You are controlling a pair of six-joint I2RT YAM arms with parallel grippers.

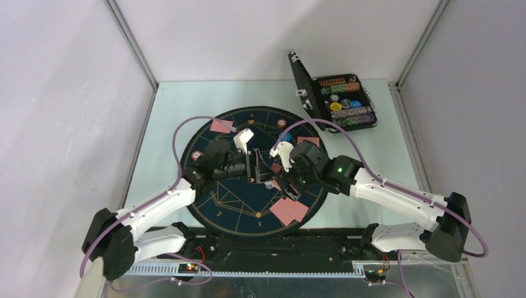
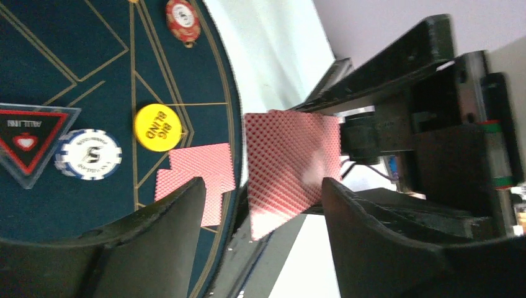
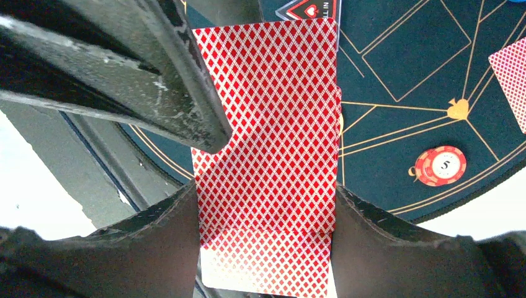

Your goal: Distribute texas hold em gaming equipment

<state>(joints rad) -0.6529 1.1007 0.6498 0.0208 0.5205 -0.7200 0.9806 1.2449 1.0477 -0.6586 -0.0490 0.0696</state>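
Over the middle of the round mat point(image 1: 236, 208) the two arms meet. The right end effector point(image 3: 267, 198) is clamped on a deck of red-backed cards point(image 3: 273, 124), one finger pressed against each long edge, and it holds the deck on edge above the mat. The left end effector point(image 2: 263, 186) stands with its jaws apart around the free end of that deck point(image 2: 288, 161). There is a clear gap on one side, but I cannot tell whether the other finger touches. One left finger crosses in front of the deck's upper corner in the right wrist view. Just beyond the left end effector's fingertip a pair of face-down cards point(image 2: 198, 177) lies at the mat's rim. Further out from it are a yellow disc point(image 2: 157, 127), a blue-and-white chip point(image 2: 88, 154) and a triangular marker point(image 2: 31, 139). A red chip point(image 3: 441, 165) lies on the mat off to one side of the right end effector. Far from both, at the back of the counter point(image 1: 161, 124), an open black case point(image 1: 335, 99) holds rows of chips.
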